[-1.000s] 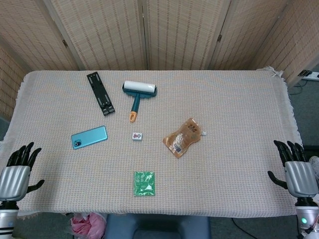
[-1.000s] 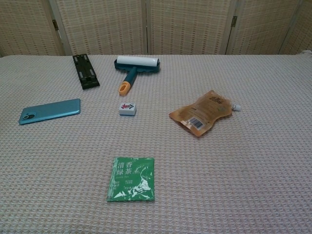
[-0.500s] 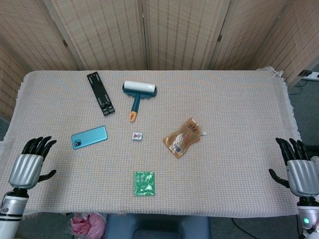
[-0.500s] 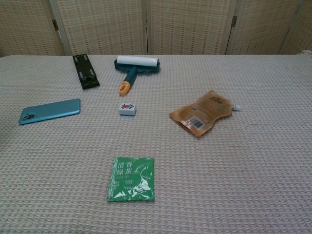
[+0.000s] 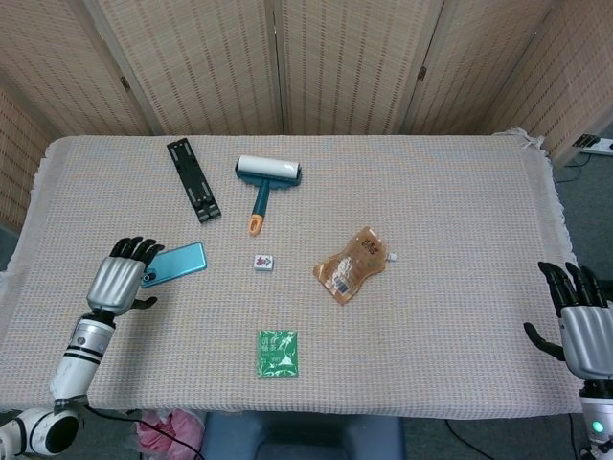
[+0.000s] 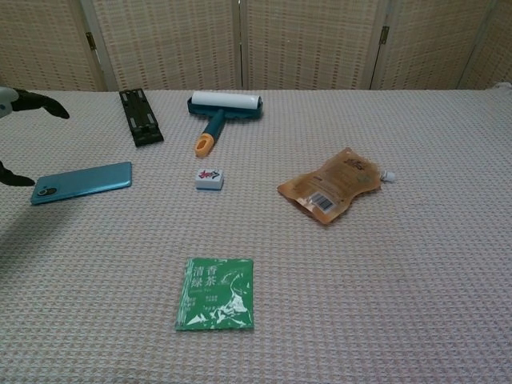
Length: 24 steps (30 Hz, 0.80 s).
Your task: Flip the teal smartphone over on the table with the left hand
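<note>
Approach step: my left hand [image 5: 120, 278] hovered open, holding nothing, over the camera end of the teal smartphone [image 5: 178, 261], which lay flat, left of the mahjong tile [image 5: 263, 262]. Next I needed fingers under its edge.

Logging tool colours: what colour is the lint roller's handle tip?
Orange, on the lint roller; clearest in the chest view.

Staged test room: cloth-covered table [image 5: 431, 192], woven folding screens [image 5: 335, 57] behind.

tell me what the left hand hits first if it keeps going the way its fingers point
Most likely nothing on the table: the left hand points nearly level, past the teal smartphone toward the black stand, high enough to clear both.
</note>
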### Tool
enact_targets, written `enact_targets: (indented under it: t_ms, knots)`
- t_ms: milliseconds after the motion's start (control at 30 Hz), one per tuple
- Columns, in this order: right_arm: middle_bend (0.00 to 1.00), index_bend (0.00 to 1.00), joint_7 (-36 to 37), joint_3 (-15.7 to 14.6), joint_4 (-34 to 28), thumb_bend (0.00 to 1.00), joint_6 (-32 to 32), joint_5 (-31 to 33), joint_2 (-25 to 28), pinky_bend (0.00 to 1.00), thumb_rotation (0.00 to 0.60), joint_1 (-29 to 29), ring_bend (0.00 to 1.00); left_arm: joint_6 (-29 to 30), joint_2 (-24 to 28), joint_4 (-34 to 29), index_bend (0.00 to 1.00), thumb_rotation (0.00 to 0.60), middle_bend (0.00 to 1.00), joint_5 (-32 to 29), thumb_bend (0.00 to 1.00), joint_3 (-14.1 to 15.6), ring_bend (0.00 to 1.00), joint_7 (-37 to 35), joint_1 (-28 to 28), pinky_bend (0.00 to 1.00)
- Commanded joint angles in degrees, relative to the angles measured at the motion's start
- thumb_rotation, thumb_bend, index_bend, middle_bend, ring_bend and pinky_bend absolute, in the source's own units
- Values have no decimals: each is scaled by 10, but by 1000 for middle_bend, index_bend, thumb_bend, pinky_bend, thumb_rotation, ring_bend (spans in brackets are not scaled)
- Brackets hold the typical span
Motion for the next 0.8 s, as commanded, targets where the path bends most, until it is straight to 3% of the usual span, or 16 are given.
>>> enact_targets:
  t_ms: [33, 300, 800]
  knots:
    - [120, 84, 1, 0, 1, 157, -2, 2, 0, 85, 600, 1, 76, -29, -40, 46, 225, 600, 222, -49, 135, -13, 147, 29, -32, 146]
    - [120, 84, -2, 1, 1, 157, -11, 8, 1, 85, 600, 3, 75, -46, -106, 123, 278, 600, 288, -115, 188, -15, 182, 66, -67, 146]
    - [119, 84, -5, -1, 0, 156, -22, 17, 0, 85, 600, 6, 76, -30, -163, 161, 262, 600, 288, -245, 226, -10, 182, 204, -110, 146]
